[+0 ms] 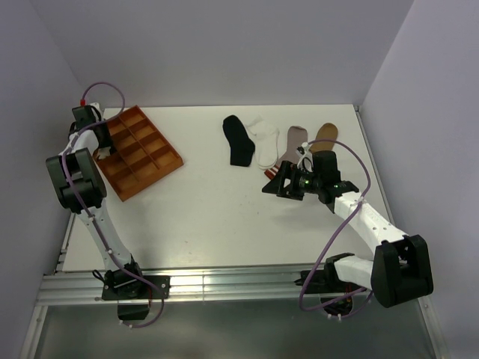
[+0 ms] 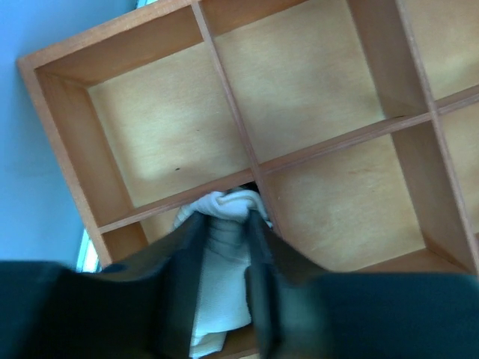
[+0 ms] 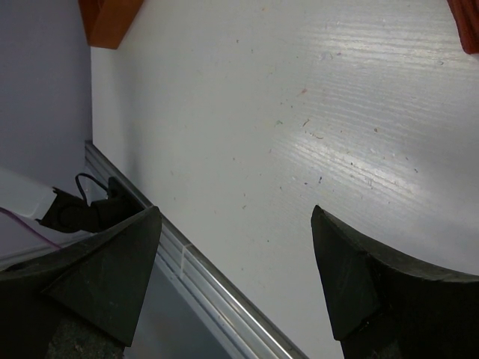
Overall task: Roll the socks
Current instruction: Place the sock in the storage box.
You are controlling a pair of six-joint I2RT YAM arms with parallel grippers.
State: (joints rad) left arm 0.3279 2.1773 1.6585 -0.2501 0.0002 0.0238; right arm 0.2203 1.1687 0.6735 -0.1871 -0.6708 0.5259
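Observation:
My left gripper (image 2: 224,217) is opening around a rolled pale sock (image 2: 221,254) down in a compartment of the orange tray (image 2: 247,142). In the top view this gripper (image 1: 106,144) is over the tray's left side (image 1: 161,149). Four socks lie flat at the back right: black (image 1: 238,140), white (image 1: 264,143), grey with a red-striped cuff (image 1: 290,148), tan (image 1: 326,134). My right gripper (image 1: 269,187) is open and empty, just in front of the grey sock's cuff. In the right wrist view it (image 3: 236,217) hangs over bare table.
The tray has several compartments; apart from the sock's, those seen in the left wrist view are bare wood. An aluminium rail (image 3: 217,292) runs along the table's near edge. Purple walls close in the left, back and right sides. A tray corner (image 3: 108,19) shows in the right wrist view.

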